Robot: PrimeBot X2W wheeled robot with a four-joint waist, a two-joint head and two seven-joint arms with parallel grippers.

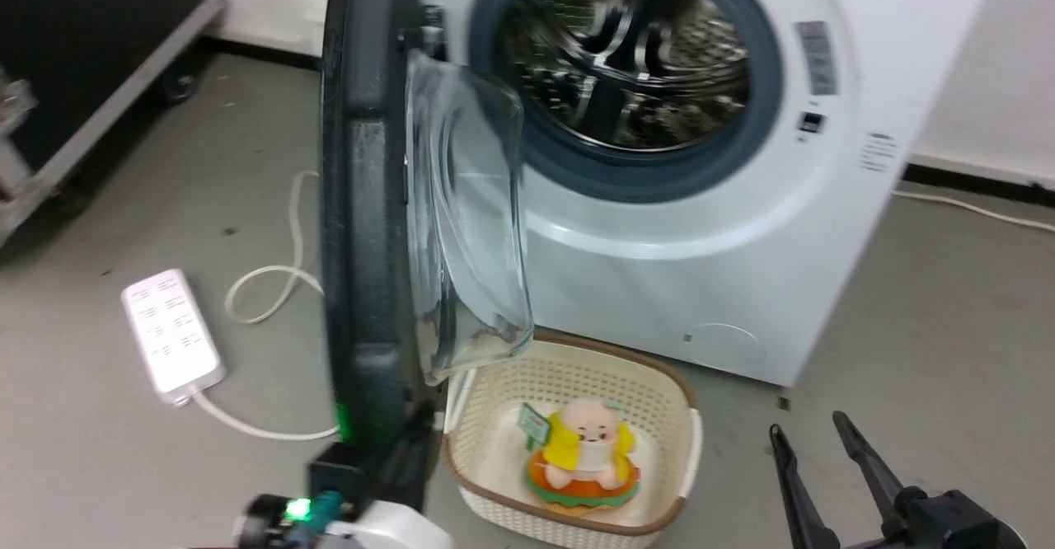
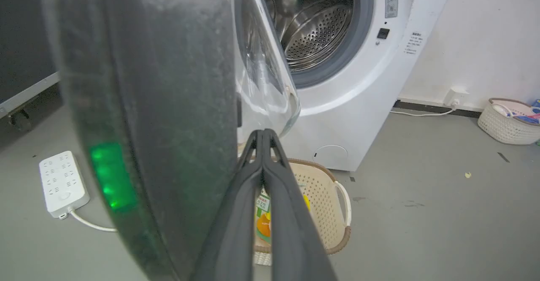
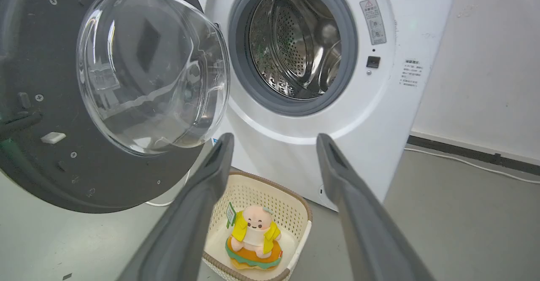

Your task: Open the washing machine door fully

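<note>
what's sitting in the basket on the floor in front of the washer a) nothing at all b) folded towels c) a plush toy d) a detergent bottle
c, a plush toy in a yellow jacket sits inside the cream basket in front of the washing machine.

- White washing machine (image 1: 700,285), grey rim, perforated steel drum (image 1: 626,54).
- Black door (image 1: 363,203), clear glass bowl (image 1: 470,219), green glow.
- Cream perforated basket (image 1: 494,417), brown rim.
- Toy (image 1: 585,450): yellow jacket, orange-green base.
- White power strip (image 1: 171,335), grey floor (image 1: 99,466).
</note>
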